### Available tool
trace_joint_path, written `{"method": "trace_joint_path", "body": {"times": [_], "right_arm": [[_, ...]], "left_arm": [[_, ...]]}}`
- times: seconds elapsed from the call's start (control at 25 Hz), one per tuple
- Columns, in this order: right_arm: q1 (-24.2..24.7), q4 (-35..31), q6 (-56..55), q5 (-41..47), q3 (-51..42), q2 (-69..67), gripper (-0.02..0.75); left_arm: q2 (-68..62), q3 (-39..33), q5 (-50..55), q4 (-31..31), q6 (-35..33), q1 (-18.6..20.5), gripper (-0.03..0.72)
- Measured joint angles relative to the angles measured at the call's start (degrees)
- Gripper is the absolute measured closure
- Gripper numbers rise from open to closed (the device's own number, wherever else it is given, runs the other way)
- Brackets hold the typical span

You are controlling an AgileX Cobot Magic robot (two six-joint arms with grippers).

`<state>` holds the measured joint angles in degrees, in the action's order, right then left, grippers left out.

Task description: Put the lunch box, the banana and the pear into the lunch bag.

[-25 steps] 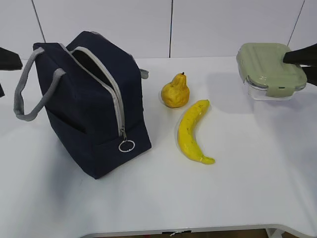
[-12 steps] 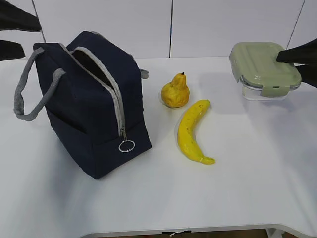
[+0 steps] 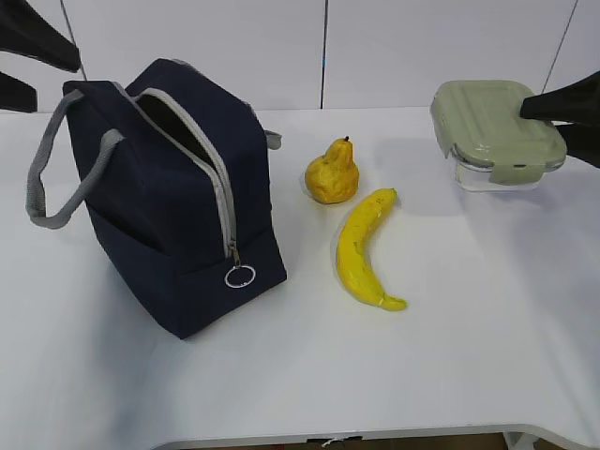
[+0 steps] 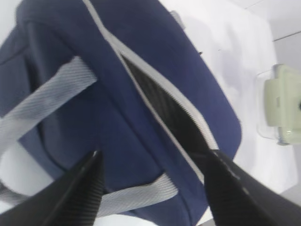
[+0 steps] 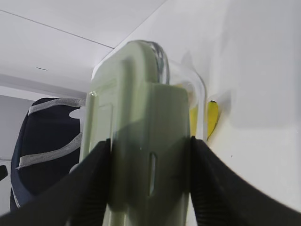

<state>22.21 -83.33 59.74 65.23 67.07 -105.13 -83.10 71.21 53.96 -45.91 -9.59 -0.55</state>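
The navy lunch bag (image 3: 178, 202) stands on the left with its zipper open; it also fills the left wrist view as the lunch bag (image 4: 141, 70). My left gripper (image 3: 45, 73) hovers open above the bag's grey handles, and in the wrist view the left gripper (image 4: 153, 183) holds nothing. The pear (image 3: 332, 172) stands upright mid-table, with the banana (image 3: 364, 248) lying just in front of it. My right gripper (image 5: 150, 174) is shut on the green-lidded lunch box (image 5: 136, 117), which hangs as the lunch box (image 3: 497, 131) just above the table at the back right.
A metal ring pull (image 3: 240, 276) hangs at the bag's near end. The white table (image 3: 450, 375) reaches to its front edge at the bottom. A white wall (image 3: 394, 47) runs behind the table.
The right gripper has carried the lunch box slightly left. The left gripper has risen at the top left above the bag's handles.
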Motion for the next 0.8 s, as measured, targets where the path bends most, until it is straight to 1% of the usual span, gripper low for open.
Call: {"method": "trace_joint_path", "body": {"times": [0.12, 0.2, 0.28, 0.44, 0.56, 0.68, 0.8], "right_arm": [[0.0, 0.2, 0.0, 0.0, 0.2, 0.0, 0.351], [0.0, 1.5, -0.3, 0.0, 1.3, 0.0, 0.351], [-0.2, 3.0, -1.4, 0.0, 2.9, 0.0, 0.351], [-1.2, 5.5, -3.8, 0.2, 6.1, 0.0, 0.351], [-2.3, 6.2, -4.9, 0.7, 7.3, 0.0, 0.351], [-2.5, 6.2, -5.3, 1.0, 7.4, 1.1, 0.351], [-2.5, 6.2, -5.6, 1.4, 7.4, 2.4, 0.351]], "left_arm": [[0.0, 2.1, 1.5, 6.3, 4.5, -0.5, 0.199], [-0.1, 2.4, 1.8, 8.2, 6.3, -1.1, 0.199], [-0.7, 2.6, 1.4, 7.8, 7.1, -1.8, 0.198], [-3.4, 2.7, 1.3, 7.1, 8.5, -4.6, 0.198], [-5.5, 2.7, 0.6, 7.1, 8.9, -6.7, 0.198], [-6.0, 2.7, -0.3, 7.3, 9.0, -7.2, 0.198], [-6.1, 2.7, -0.7, 8.8, 9.6, -7.2, 0.197]]}}
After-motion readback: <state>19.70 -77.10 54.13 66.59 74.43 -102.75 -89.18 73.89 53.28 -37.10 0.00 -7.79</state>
